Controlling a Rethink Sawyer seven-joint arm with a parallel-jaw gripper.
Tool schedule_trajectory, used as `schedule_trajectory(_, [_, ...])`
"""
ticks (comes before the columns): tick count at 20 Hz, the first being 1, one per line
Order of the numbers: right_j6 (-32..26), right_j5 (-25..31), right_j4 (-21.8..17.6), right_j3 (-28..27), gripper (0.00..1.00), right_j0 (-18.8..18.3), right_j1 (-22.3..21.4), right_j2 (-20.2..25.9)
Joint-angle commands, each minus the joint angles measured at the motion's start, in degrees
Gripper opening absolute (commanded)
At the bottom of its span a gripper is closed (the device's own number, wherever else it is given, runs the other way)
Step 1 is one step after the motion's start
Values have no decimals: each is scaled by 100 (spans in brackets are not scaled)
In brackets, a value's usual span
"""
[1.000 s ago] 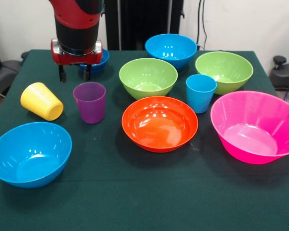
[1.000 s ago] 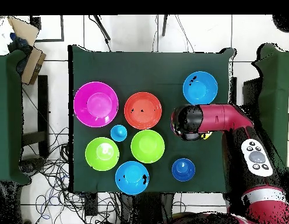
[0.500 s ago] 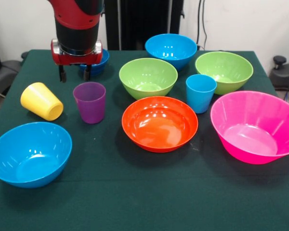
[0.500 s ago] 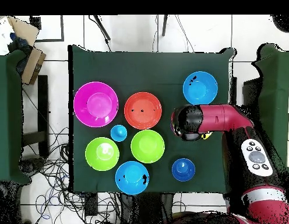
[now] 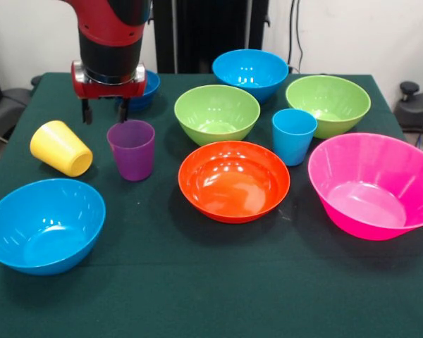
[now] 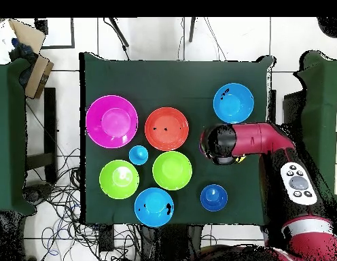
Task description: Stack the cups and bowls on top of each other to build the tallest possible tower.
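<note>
Risk: a descent from this position could strike the purple cup [image 5: 131, 148] rim with a fingertip and tip it toward the yellow cup [image 5: 60, 148], which already lies on its side at far left. The gripper [image 5: 103, 113] hangs vertically from the arm, just behind the purple cup, jaws apart and empty. No bowl or cup is stacked yet.

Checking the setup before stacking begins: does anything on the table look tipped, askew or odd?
One thing: the yellow cup lies tipped on its side near the table's edge, while the purple cup beside it and the light blue cup stand upright. The bowls all sit mouth up. Nothing looks spilled or damaged.
</note>
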Motion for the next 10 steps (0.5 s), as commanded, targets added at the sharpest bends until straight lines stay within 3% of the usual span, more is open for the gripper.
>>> schedule_trajectory(1, [-416, -618, -584, 127, 100, 43, 376, 70])
schedule_trajectory(10, [-342, -767, -680, 130, 100, 90, 450, -17])
